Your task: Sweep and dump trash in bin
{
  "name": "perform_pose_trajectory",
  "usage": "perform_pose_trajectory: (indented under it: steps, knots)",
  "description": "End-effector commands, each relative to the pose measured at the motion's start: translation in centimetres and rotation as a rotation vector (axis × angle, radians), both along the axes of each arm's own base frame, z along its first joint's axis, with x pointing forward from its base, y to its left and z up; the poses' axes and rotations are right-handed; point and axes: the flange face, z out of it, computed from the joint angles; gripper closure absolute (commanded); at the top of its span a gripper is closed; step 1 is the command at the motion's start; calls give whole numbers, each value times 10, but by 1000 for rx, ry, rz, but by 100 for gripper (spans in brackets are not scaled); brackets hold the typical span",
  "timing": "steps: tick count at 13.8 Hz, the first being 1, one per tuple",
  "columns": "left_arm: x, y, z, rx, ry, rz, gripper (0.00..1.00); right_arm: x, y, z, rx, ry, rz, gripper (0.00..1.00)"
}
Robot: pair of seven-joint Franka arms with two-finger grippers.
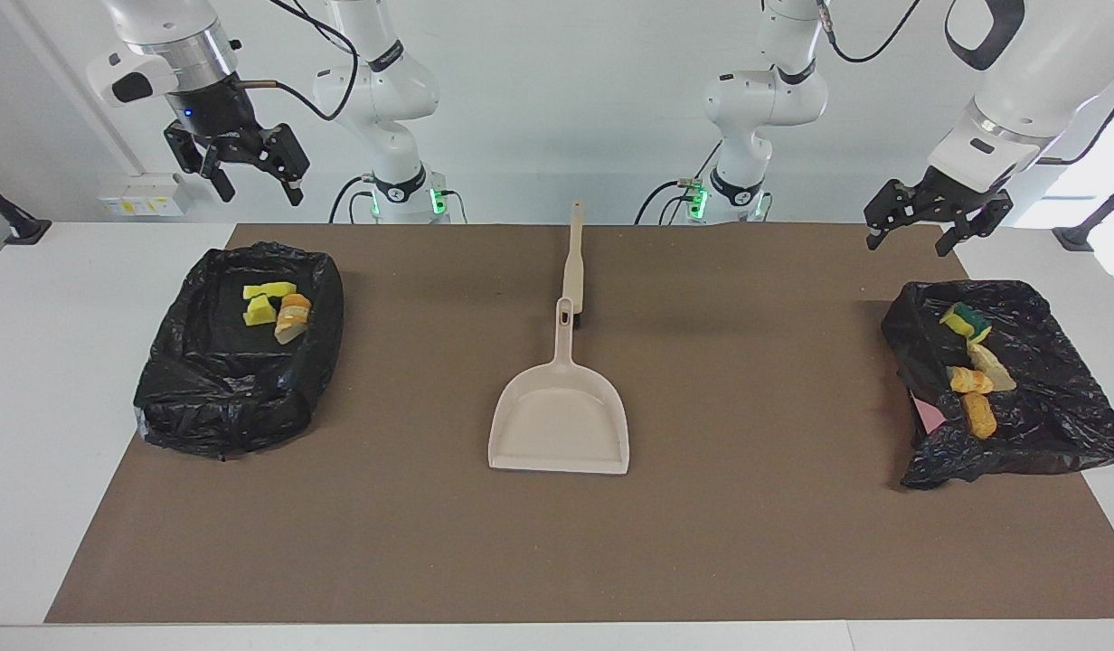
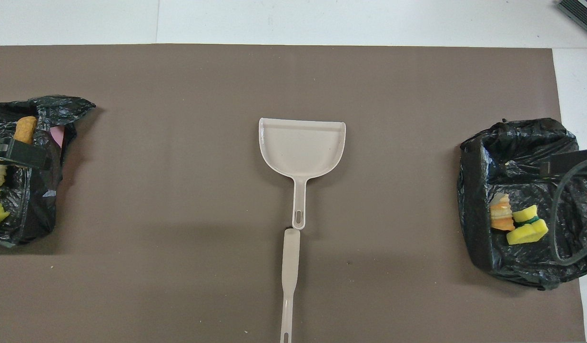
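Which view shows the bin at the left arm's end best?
Facing view: the whole black-bagged bin shows, with four trash chunks in it. Overhead view crops it at the frame edge, and a gripper part covers some of it.

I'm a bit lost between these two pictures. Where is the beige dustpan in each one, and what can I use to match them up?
Facing view: the dustpan lies mid-table on the brown mat, pan low in the picture, handle pointing up toward the robots.
Overhead view: the same dustpan is central, pan high, handle pointing down.
Shared landmark: the brush lies end to end with the dustpan's handle, on the robots' side.
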Motion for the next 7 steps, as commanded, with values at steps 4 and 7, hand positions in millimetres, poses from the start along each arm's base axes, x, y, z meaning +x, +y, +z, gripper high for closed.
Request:
perform_pose_trajectory:
  steps: [4, 7]
  knots:
    - [-6, 7, 7, 16, 38, 0, 0, -10, -1, -3, -8, 14, 1, 0]
    - [-8, 6, 27, 16, 25, -4, 0, -9, -3, -5, -28, 16, -12, 0]
